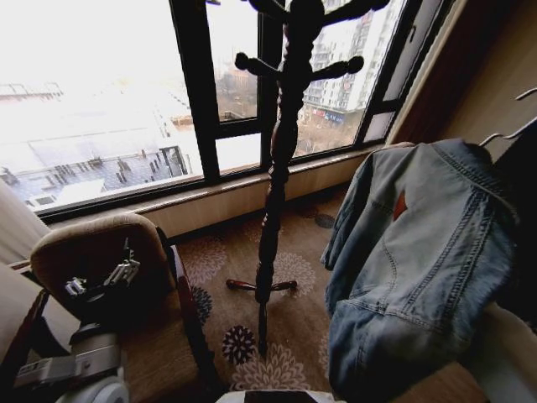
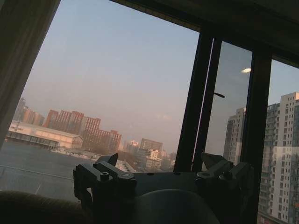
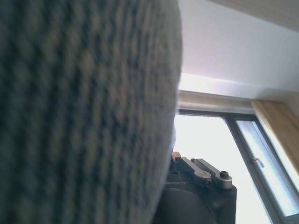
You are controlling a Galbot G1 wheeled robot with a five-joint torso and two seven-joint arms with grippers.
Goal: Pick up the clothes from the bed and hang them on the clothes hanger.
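Head view: the jacket (image 1: 419,260) hangs at the robot's right, draped lengthwise top to bottom, collar up and hem near the lower edge, with the orange-red label (image 1: 400,206) showing on its outer side. A thin wire hook (image 1: 508,132) juts out above its right shoulder, so the jacket looks already threaded on the hanger. The dark wooden coat stand (image 1: 281,151) rises ahead and a little to the left of the jacket, in front of the window (image 1: 109,101), its pegs (image 1: 336,69) high up. That is the relation the hanging turns on: the hook must travel leftward and up to reach a peg. The right arm is the nearer one, judging by which side the jacket hangs. The left gripper (image 1: 101,281) sits low at the left, over the brown armchair (image 1: 92,243), well apart from the jacket.

Left wrist view: the left gripper (image 2: 163,175) points at the window and the city beyond; its fingers (image 2: 105,172) stand wide apart with nothing between them.

Right wrist view: denim weave lies right against the camera, with the right gripper (image 3: 198,175) just beside the cloth. Its fingers are parted only a little; I cannot tell exactly what they grip.
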